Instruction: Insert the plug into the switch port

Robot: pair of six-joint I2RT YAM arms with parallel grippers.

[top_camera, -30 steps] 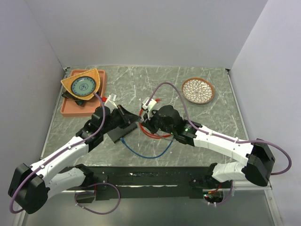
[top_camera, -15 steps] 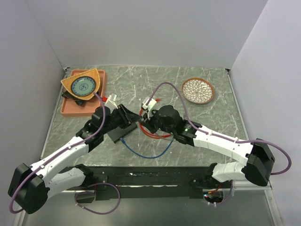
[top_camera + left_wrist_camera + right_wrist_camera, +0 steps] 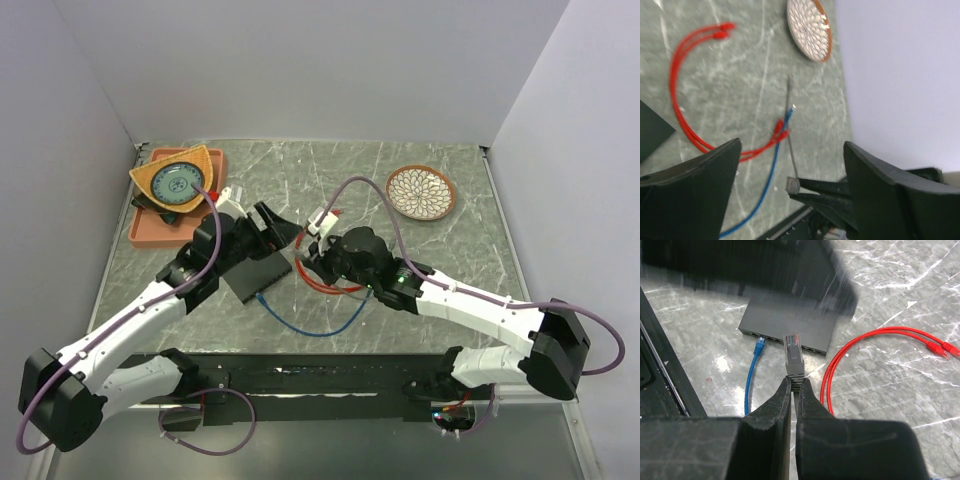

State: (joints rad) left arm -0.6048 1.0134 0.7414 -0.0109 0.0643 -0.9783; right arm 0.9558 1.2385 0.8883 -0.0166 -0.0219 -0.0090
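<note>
The grey plug point(image 3: 793, 357) is pinched at its rear by my right gripper point(image 3: 793, 381), which is shut on it, clip end pointing at the black switch box point(image 3: 790, 325). A row of switch ports point(image 3: 785, 342) lines the box's near edge, a short gap ahead of the plug. In the top view my right gripper point(image 3: 310, 262) hovers just right of the box point(image 3: 255, 272). My left gripper point(image 3: 275, 225) hangs wide open above the box's far right corner, holding nothing. In the left wrist view its fingers point(image 3: 690, 185) frame the plug point(image 3: 791, 185).
A blue cable point(image 3: 310, 325) with its plug point(image 3: 758, 346) lies by the box's port edge. A red cable point(image 3: 330, 285) loops under my right gripper. A patterned plate point(image 3: 421, 191) sits back right. An orange tray point(image 3: 150, 228) with dishes stands back left.
My left gripper has gone from shut to wide open and has risen away from the switch box. The right gripper, with the plug, has barely moved.
</note>
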